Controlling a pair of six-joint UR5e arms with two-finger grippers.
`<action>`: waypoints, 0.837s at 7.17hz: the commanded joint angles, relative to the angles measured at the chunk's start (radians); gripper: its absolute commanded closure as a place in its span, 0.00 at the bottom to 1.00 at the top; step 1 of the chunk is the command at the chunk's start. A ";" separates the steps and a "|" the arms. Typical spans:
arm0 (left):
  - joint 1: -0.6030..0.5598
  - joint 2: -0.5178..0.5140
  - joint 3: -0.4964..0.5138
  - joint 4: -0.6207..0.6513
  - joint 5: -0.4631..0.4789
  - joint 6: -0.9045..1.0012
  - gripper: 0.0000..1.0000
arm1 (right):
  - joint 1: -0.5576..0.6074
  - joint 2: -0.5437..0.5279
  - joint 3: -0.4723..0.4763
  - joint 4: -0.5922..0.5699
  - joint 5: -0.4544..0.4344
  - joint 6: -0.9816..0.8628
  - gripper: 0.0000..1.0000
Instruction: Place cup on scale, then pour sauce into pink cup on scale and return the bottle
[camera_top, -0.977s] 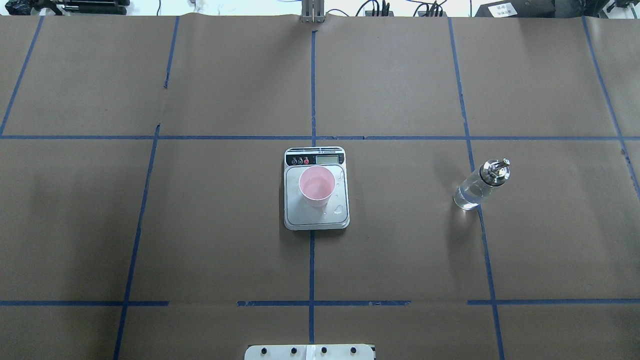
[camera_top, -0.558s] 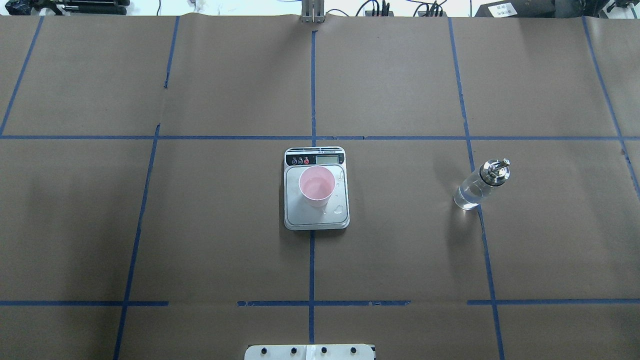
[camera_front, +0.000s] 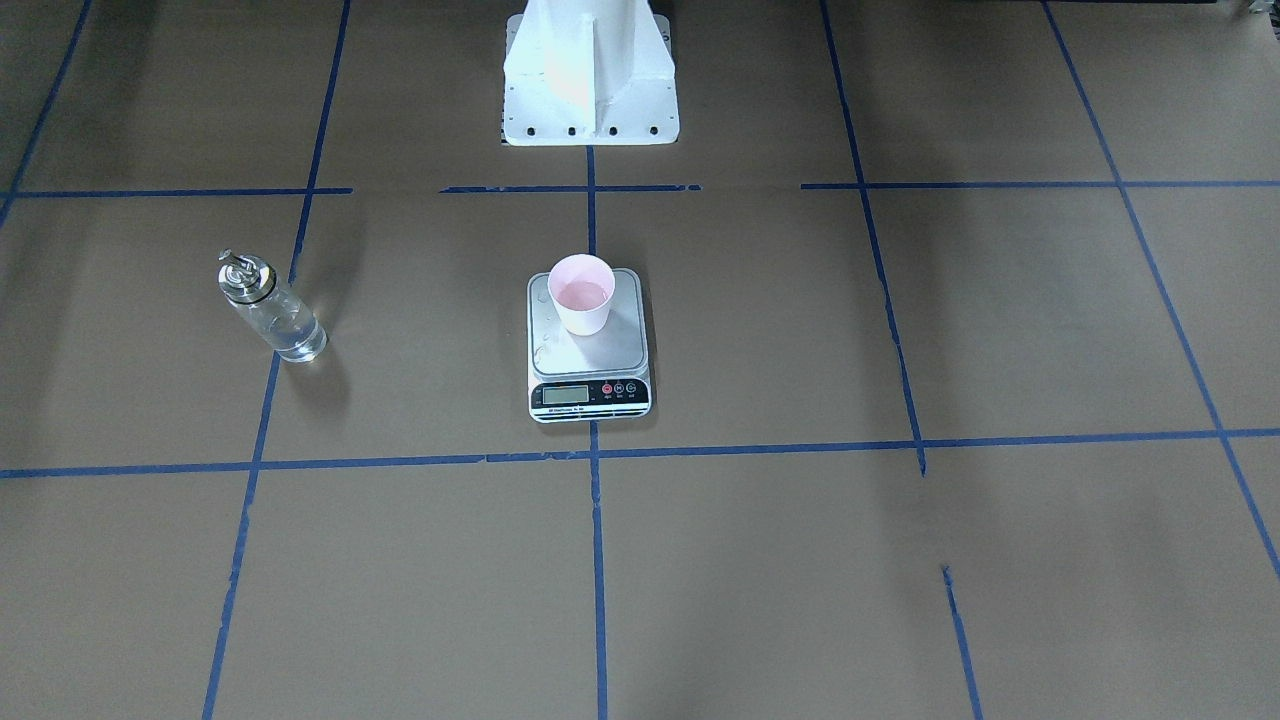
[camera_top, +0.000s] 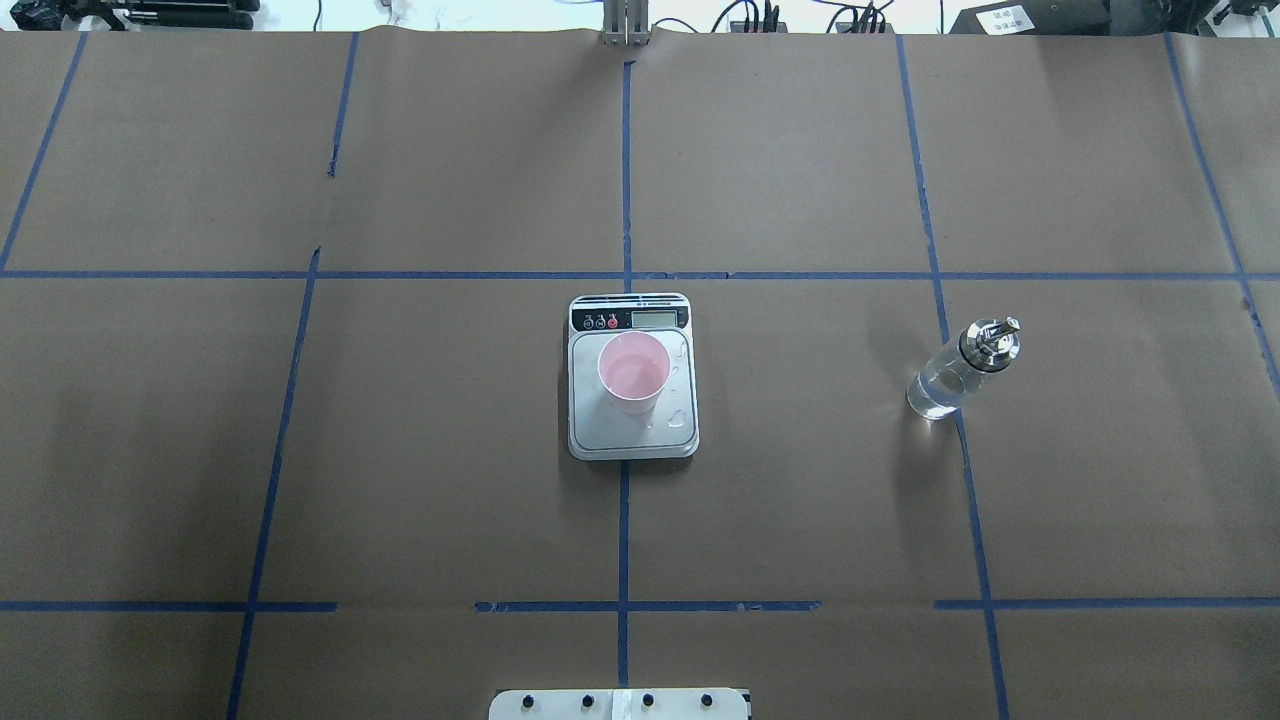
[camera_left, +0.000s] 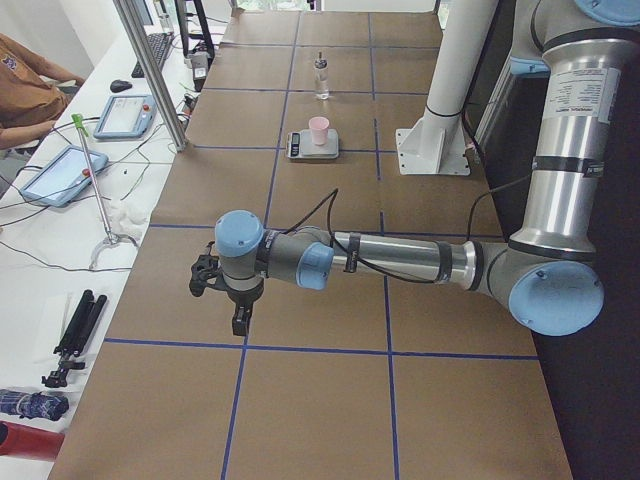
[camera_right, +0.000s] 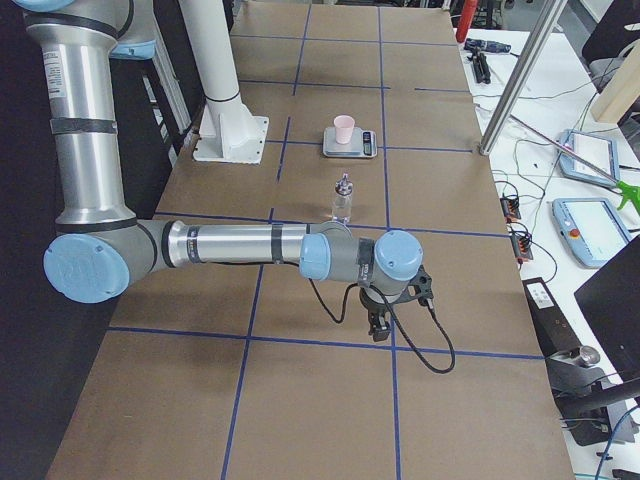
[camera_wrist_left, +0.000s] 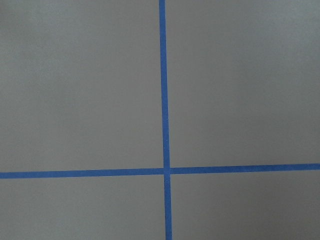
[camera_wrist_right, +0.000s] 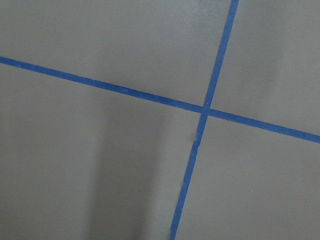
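Standing on the scale (camera_top: 590, 420) is the cup (camera_top: 633, 374) — bottle (camera_top: 942, 384) upright, well apart.

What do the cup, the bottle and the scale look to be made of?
Cup: probably plastic, since it is matte pale pink and opaque with a thin rim.
Bottle: likely glass, clear and see-through. Its cap looks like polished metal, with bright glints.
Scale: smooth silver top with a dull sheen, perhaps steel.
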 joint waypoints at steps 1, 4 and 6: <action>0.001 0.030 -0.036 0.003 -0.086 -0.001 0.00 | -0.007 0.000 0.002 0.000 0.000 0.000 0.00; 0.001 0.029 -0.040 0.005 -0.079 -0.008 0.00 | -0.007 0.002 -0.003 0.002 0.000 -0.001 0.00; 0.003 0.029 -0.044 0.005 -0.077 -0.010 0.00 | -0.007 0.002 -0.003 0.002 0.000 -0.001 0.00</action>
